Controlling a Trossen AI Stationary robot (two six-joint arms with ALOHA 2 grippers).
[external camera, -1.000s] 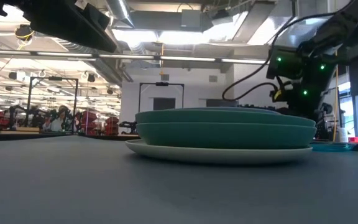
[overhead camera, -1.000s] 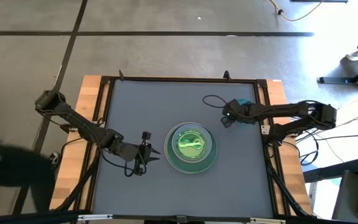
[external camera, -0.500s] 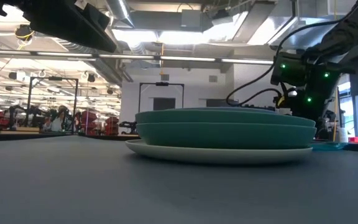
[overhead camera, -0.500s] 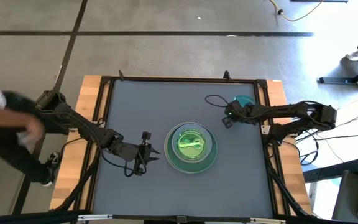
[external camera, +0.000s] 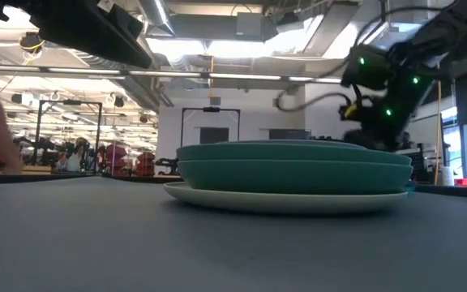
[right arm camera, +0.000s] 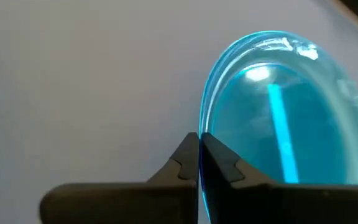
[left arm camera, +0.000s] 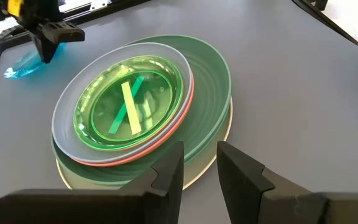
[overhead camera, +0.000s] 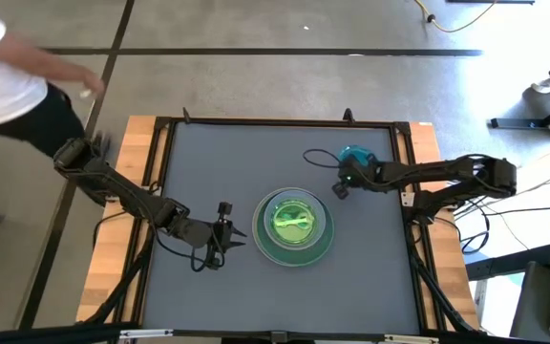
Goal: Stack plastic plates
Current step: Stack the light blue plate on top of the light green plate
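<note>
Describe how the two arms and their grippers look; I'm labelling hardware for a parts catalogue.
Both arms are dark, slim and jointed, trailed by black cables. The left gripper has two blocky black fingers. The right gripper has matching dark wedge-tipped fingers, with green indicator lights glowing on its wrist and a yellow-marked housing there.

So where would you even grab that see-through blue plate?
By its thin rim. The blue plate is flat, so only the edge offers a pinch, taken edge-on from the side. The right pincer grips it that way, fingers shut on the rim.
</note>
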